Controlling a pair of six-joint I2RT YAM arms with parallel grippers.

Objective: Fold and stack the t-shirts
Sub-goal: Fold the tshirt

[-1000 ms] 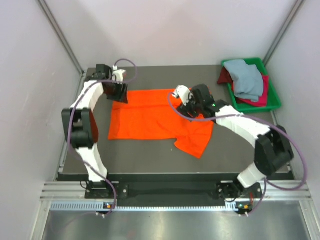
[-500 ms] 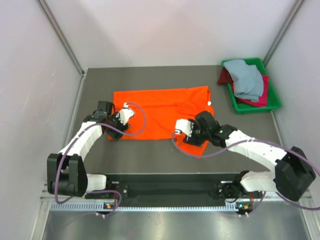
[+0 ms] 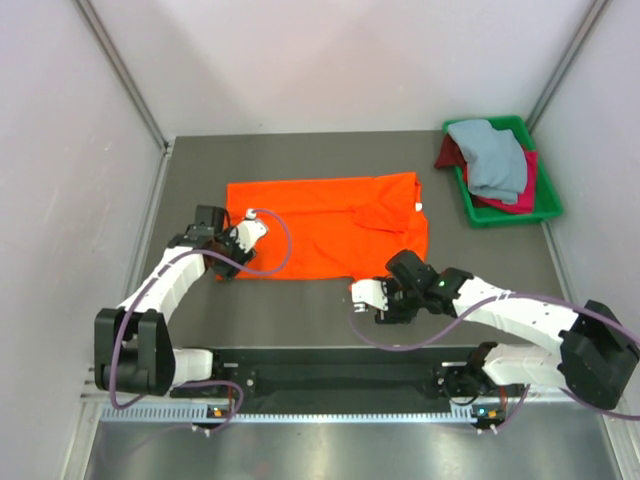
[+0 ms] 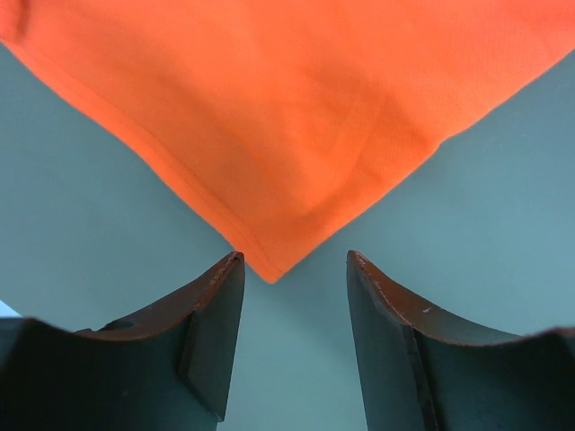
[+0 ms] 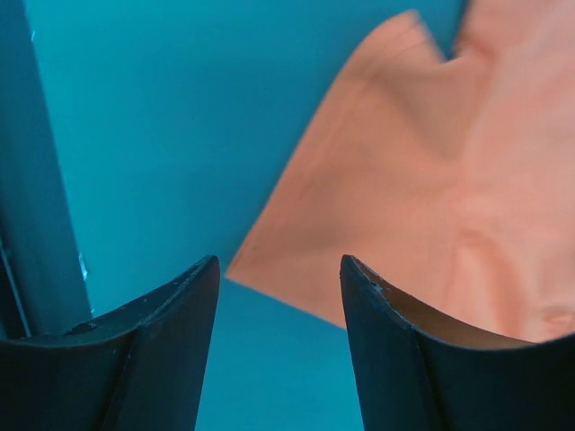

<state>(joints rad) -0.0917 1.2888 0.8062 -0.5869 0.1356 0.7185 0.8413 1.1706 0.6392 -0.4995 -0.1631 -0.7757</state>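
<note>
The bright orange t-shirt (image 3: 320,225) lies spread flat on the dark table. My left gripper (image 3: 236,262) is open and empty at its near-left corner. In the left wrist view that corner (image 4: 296,108) points into the gap of the left gripper (image 4: 295,265) without touching the fingers. My right gripper (image 3: 388,303) is open and empty just off the shirt's near-right edge. In the right wrist view the shirt (image 5: 431,180) lies ahead of the right gripper (image 5: 280,265). A pale grey-blue shirt (image 3: 495,155) lies on crimson shirts (image 3: 520,195) in the tray.
The green plastic tray (image 3: 510,217) stands at the far right of the table. Grey walls close in the left, back and right sides. The table's near edge (image 5: 36,180) runs close behind my right gripper.
Both arms came from the shirt's far edge to its near edge, and the shirt now lies flatter. In the last half second the right gripper drew back off the shirt.
</note>
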